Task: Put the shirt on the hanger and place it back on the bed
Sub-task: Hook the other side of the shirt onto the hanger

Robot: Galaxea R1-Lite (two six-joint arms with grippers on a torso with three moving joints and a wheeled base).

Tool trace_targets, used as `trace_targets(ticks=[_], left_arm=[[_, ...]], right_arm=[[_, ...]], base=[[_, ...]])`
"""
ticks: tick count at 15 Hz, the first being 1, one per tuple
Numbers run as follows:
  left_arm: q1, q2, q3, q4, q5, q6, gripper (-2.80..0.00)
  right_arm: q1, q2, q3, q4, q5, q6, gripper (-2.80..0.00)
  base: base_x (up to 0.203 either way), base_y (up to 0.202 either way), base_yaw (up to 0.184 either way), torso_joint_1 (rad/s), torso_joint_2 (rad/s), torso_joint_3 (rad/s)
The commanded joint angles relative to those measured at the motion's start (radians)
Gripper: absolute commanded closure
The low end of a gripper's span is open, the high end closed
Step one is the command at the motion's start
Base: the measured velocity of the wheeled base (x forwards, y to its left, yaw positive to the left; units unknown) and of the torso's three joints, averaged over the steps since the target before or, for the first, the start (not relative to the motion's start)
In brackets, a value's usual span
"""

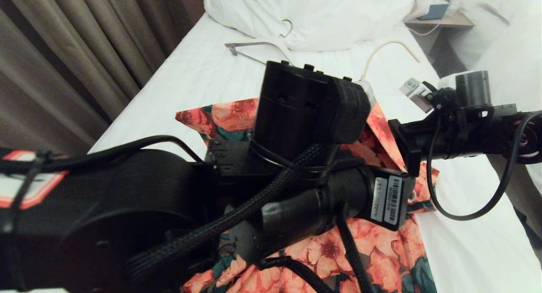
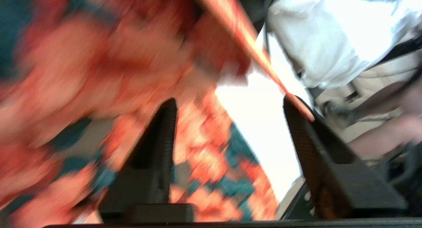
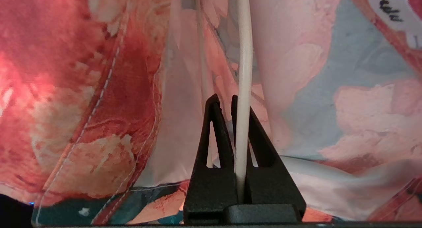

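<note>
The floral shirt (image 1: 381,250) lies spread on the white-sheeted bed (image 1: 203,77), below the pillow (image 1: 313,13). The right gripper (image 3: 225,102) has its fingers pinched narrow on the cream wire of the hanger (image 3: 244,56) — the fabric drapes around it. The left gripper (image 2: 230,106) hangs just over the cloth, fingers wide with nothing between them. A grey hanger (image 1: 262,47) lies near the pillow.

Heavy brown-grey curtains (image 1: 63,60) are seen hanging in long folds down the robot's left side. A wooden nightstand (image 1: 440,20) is tucked into the far corner, with a teal box (image 1: 434,11) set on it. Rumpled white bedding (image 1: 504,26) is piled just beyond.
</note>
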Motion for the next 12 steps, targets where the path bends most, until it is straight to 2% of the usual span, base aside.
trace_targets(ticks=[1,4,5,7,10,12], left_arm=[[0.001,-0.110,0.132,0.025,0.011,0.025,-2.80],[0.002,-0.248,0.315,0.063,0.058,0.041,-2.80],[0.002,-0.320,0.353,0.075,0.088,0.046,0.00],[0.010,-0.475,0.396,0.150,0.124,0.080,0.00],[0.096,-0.643,0.409,0.257,0.153,0.130,0.00],[0.128,-0.730,0.390,0.312,0.157,0.188,0.00]], right_arm=[[0.001,-0.012,0.002,-0.001,0.005,-0.008,0.00],[0.023,-0.019,0.041,-0.024,0.004,-0.037,0.00],[0.042,-0.022,0.043,-0.041,0.003,-0.036,0.00],[0.080,-0.019,0.039,-0.055,-0.023,-0.032,0.00],[0.114,-0.016,0.024,-0.054,-0.066,-0.016,0.00],[0.172,-0.005,-0.015,-0.054,-0.153,0.017,0.00]], base=[[0.000,0.000,0.000,0.000,0.00,0.000],[0.000,0.000,0.000,0.000,0.00,0.000],[0.000,0.000,0.000,0.000,0.00,0.000],[0.000,0.000,0.000,0.000,0.00,0.000],[0.000,0.000,0.000,0.000,0.00,0.000],[0.000,0.000,0.000,0.000,0.00,0.000]])
